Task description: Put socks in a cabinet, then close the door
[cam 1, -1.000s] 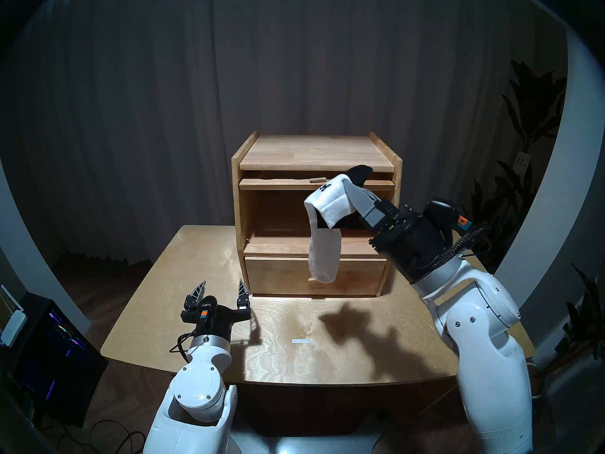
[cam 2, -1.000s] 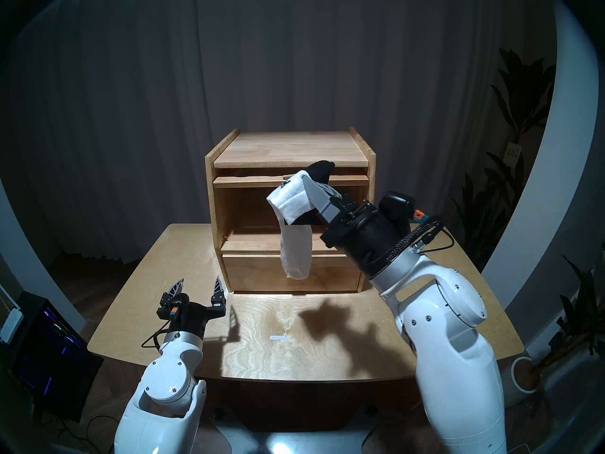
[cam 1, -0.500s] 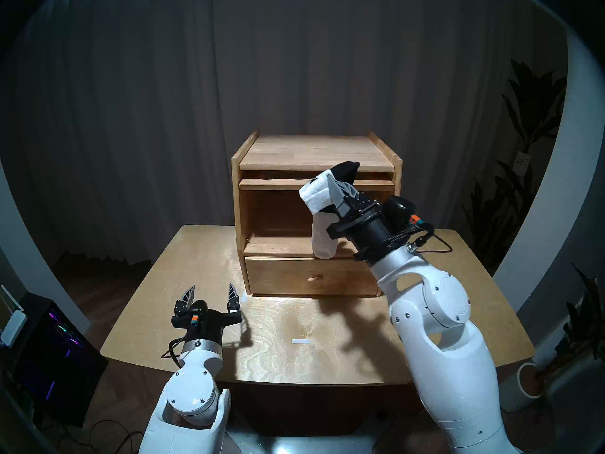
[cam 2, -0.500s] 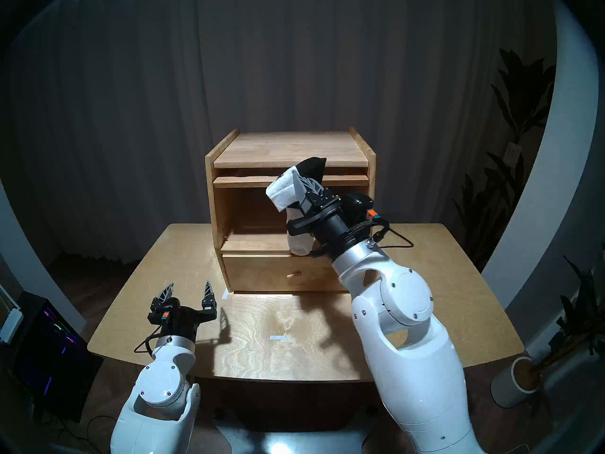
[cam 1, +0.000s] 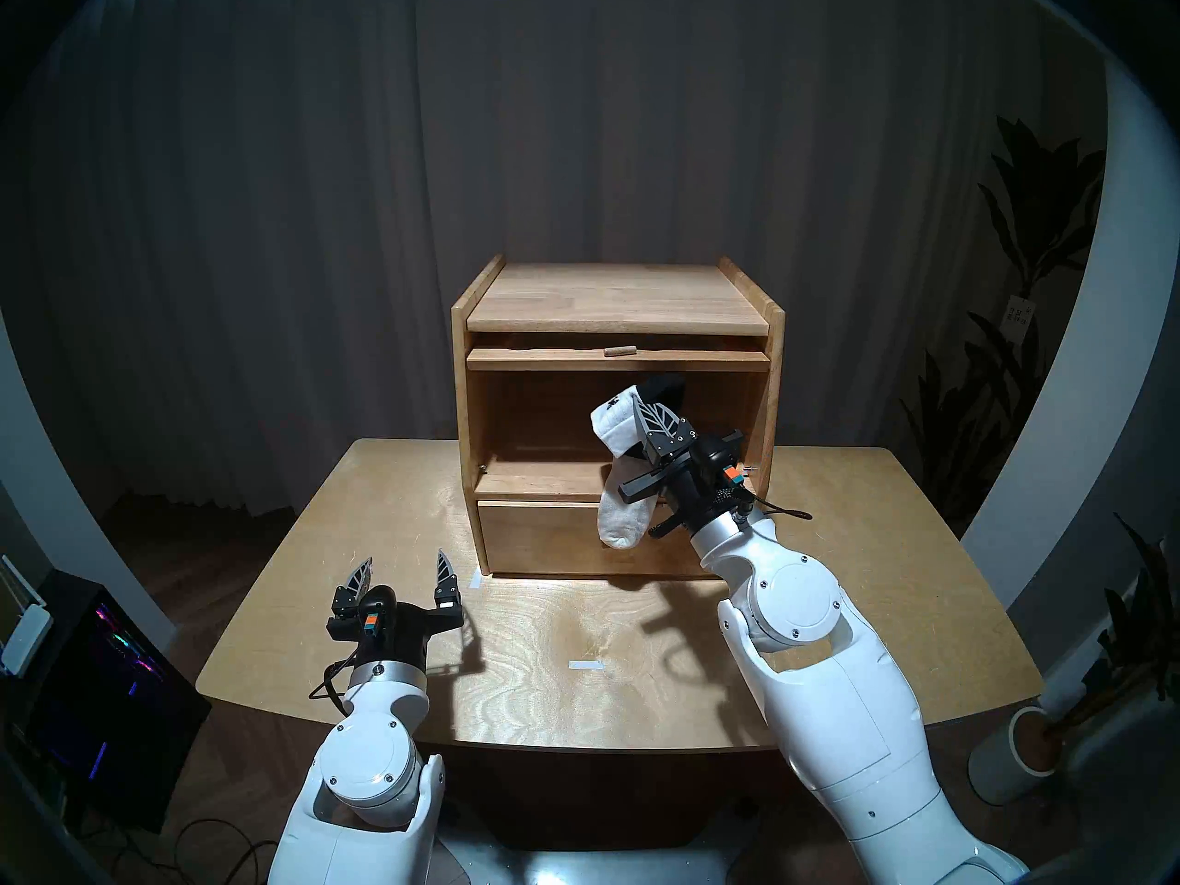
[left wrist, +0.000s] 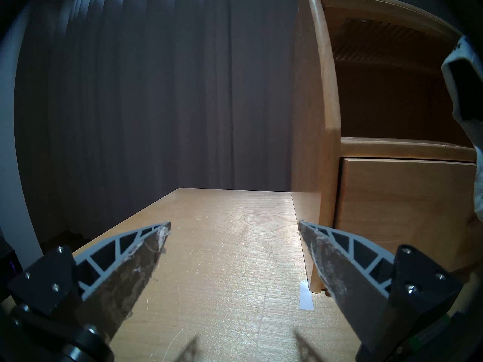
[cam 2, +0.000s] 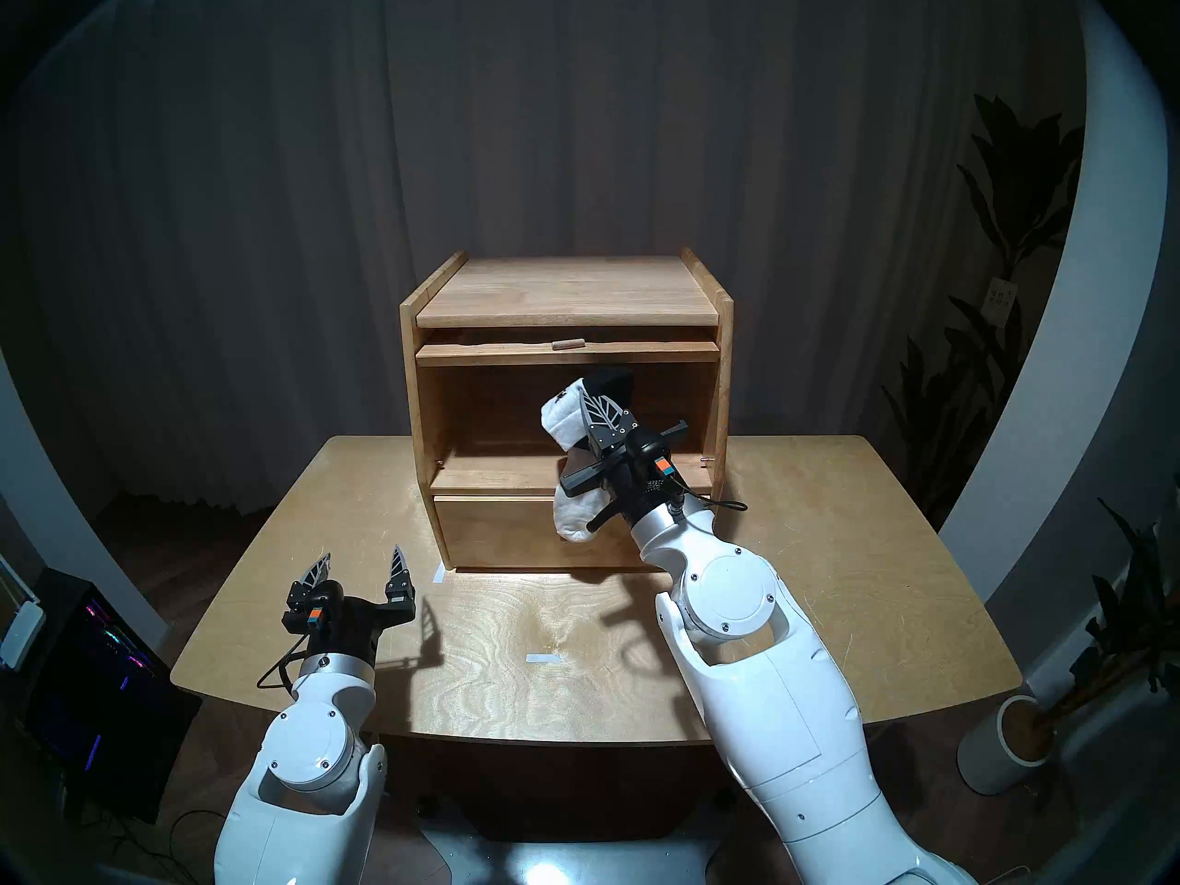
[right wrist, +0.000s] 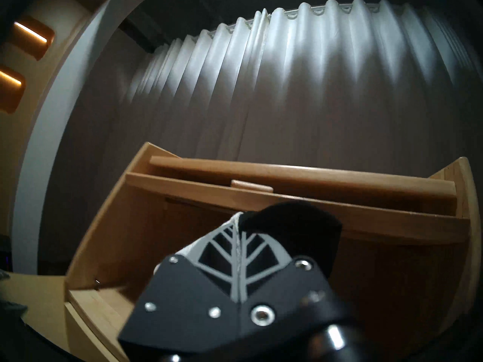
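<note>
My right gripper (cam 1: 642, 408) is shut on the socks and holds them at the mouth of the cabinet's (cam 1: 616, 302) upper compartment, right of middle. The white sock (cam 1: 622, 504) hangs down over the drawer front (cam 1: 543, 539). The black sock (cam 1: 665, 385) sticks up past the fingertips, as the right wrist view (right wrist: 292, 223) also shows. The door (cam 1: 549, 359) is open, lying flat under the cabinet top, with its peg handle (cam 1: 618, 351) facing up. My left gripper (cam 1: 403, 571) is open and empty over the table, left of the cabinet's front corner.
The wooden table (cam 1: 638, 692) carries two white tape marks (cam 1: 585, 664). A lit computer case (cam 1: 108, 686) stands on the floor at the left. Potted plants (cam 1: 1021, 737) stand at the right. A dark curtain hangs behind the cabinet.
My right arm has swung in and down, bringing the socks from in front of the door's edge to the compartment opening. My left gripper has drawn back a little toward me, still open.
</note>
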Robot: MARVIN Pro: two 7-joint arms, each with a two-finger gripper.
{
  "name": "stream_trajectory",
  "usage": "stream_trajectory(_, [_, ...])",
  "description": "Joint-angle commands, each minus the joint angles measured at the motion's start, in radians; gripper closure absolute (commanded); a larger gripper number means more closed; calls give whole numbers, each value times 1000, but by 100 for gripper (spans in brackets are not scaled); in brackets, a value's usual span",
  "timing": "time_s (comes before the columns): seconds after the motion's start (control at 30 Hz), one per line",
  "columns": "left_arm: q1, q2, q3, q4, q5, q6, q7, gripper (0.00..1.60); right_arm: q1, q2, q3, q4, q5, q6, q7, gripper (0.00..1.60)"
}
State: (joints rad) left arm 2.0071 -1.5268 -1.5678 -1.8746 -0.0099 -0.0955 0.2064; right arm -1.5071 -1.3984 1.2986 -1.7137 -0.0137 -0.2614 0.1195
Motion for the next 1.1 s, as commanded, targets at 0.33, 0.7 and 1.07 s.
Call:
stream_trajectory(0.33, [-26,21,9,-11,-4,-33,-26,0,151,-51,0,-44,116,71,73,160])
stream_trajectory(0.7, [0,25,0,-19,-4,-54,-29,0,66,-25,13,7,221,180,136,160])
stream_trajectory(1.07, [14,25,-3,-28,-1,-63,-32,0,44,-24,17,-7,231,201,142,160])
